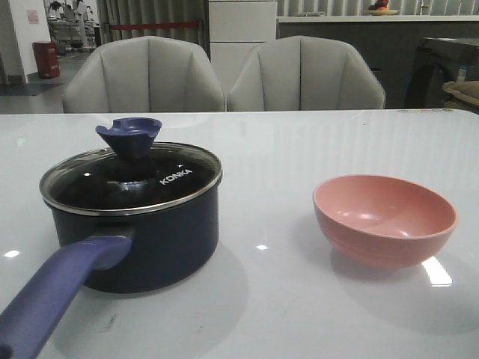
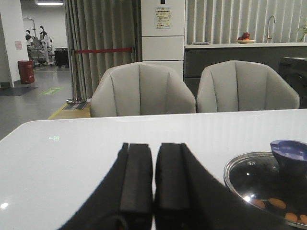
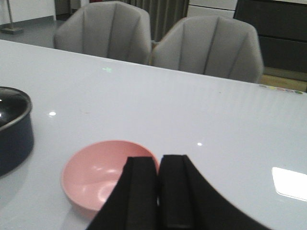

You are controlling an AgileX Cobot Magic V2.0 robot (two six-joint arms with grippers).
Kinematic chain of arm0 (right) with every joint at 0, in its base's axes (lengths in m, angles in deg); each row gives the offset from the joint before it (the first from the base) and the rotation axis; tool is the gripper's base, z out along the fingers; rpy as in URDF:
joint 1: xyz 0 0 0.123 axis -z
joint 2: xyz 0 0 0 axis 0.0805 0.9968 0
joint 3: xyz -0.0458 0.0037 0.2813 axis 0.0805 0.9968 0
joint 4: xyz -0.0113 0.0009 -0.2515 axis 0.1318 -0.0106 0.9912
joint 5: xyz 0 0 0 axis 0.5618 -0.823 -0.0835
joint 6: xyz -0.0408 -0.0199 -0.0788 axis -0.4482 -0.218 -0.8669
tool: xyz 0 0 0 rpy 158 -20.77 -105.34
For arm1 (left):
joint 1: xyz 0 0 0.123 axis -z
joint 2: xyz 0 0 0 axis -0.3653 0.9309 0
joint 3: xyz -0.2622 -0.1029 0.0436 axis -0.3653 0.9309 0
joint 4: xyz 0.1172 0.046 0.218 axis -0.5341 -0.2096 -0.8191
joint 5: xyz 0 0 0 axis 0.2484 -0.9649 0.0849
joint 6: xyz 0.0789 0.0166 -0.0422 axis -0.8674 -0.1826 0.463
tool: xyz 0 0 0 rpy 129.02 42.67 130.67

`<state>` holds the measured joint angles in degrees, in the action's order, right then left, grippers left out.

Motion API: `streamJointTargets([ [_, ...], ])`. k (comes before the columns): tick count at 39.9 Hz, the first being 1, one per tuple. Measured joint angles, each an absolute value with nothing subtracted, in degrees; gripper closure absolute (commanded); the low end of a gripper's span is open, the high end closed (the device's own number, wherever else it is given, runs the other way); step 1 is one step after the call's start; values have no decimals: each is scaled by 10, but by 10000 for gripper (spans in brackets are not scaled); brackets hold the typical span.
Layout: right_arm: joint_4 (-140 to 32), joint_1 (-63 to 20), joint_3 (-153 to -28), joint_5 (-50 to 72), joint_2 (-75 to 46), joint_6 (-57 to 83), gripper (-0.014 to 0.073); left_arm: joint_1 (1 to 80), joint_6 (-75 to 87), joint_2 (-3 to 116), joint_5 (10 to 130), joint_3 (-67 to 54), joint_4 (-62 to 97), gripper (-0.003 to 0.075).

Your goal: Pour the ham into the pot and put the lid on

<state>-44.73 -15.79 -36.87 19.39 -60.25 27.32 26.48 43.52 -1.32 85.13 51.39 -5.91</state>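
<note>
We see pot (image 1: 142, 239) on table (image 1: 284, 299), left of centre, handle (image 1: 52, 295) toward camera. Lid (image 1: 131, 179) sits on pot rim, knob (image 1: 129, 136) up. Through glass in left wrist view we spot ham (image 2: 276, 203), orange slices inside pot. Pink bowl (image 1: 385, 219) stands well apart to right, nothing in it. Left gripper (image 2: 153, 177) clenched, grasping nothing, beside pot. Right gripper (image 3: 158, 187) likewise clenched, above near edge of bowl.

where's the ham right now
In the left wrist view, the ham lies inside the pot, under the lid, on the picture's right side.
</note>
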Motion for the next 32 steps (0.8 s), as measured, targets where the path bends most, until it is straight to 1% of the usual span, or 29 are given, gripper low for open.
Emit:
streamJointTargets([
  [6,-432,-93,-327,195,-648,287,454,265,435,-13,851,514,-59,607],
  [11,-409,-63,-291,195,-701,316,454,265,435,-13,851,514,-59,607],
  [17,-377,-59,-282,195,-734,360,454,265,435,-13,850,514,-59,607],
  [32,-372,-59,-282,195,-734,371,454,265,435,-13,850,514,-59,607],
])
